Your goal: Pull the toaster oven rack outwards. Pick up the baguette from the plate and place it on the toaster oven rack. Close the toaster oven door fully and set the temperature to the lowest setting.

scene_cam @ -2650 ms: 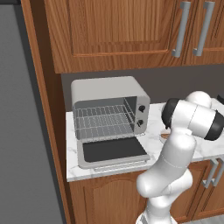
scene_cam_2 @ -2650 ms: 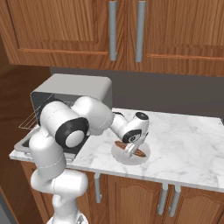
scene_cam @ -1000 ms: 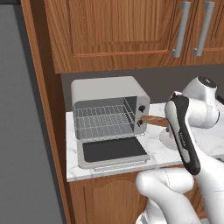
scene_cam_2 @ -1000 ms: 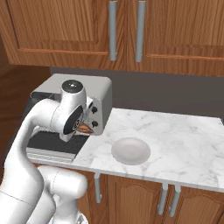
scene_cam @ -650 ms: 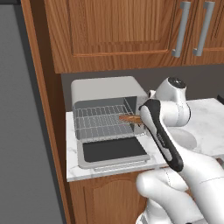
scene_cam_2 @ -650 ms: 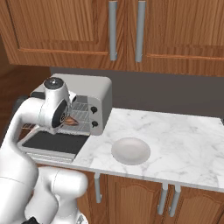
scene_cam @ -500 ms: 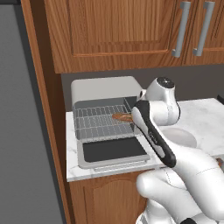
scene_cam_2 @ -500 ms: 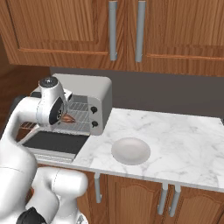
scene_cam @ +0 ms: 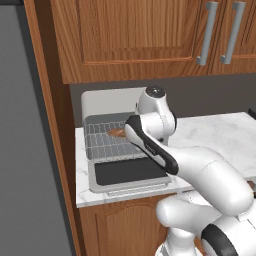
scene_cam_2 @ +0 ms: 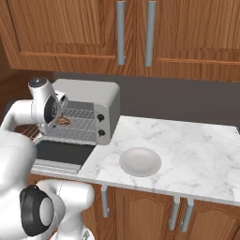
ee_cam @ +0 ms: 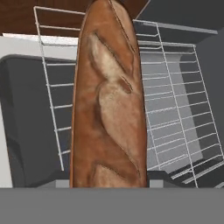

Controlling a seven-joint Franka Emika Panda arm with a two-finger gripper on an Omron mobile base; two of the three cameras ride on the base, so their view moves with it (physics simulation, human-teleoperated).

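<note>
The light-grey toaster oven [scene_cam_2: 93,101] stands at the counter's left end, its door [scene_cam_2: 58,152] folded down flat with the dark glass up. Its wire rack [scene_cam_2: 77,125] is pulled out over the door [scene_cam: 127,170]. My gripper [scene_cam_2: 60,120] is shut on the brown baguette [scene_cam_2: 64,121], holding it just over the rack [scene_cam: 106,145]. From the left, my arm covers the oven's right side and only the baguette's tip [scene_cam: 117,132] shows. In the hand view the baguette [ee_cam: 109,100] runs lengthwise above the rack's wires [ee_cam: 175,122]. The off-white plate [scene_cam_2: 140,161] sits bare on the counter.
Two black knobs [scene_cam_2: 99,125] sit on the oven's right front panel. Wooden cabinets [scene_cam_2: 136,33] hang above the marble counter [scene_cam_2: 197,150]. A wooden side panel [scene_cam: 50,130] rises just left of the oven.
My arm has swung left with the baguette, from in front of the oven's knob panel to over the pulled-out rack. The plate stays bare.
</note>
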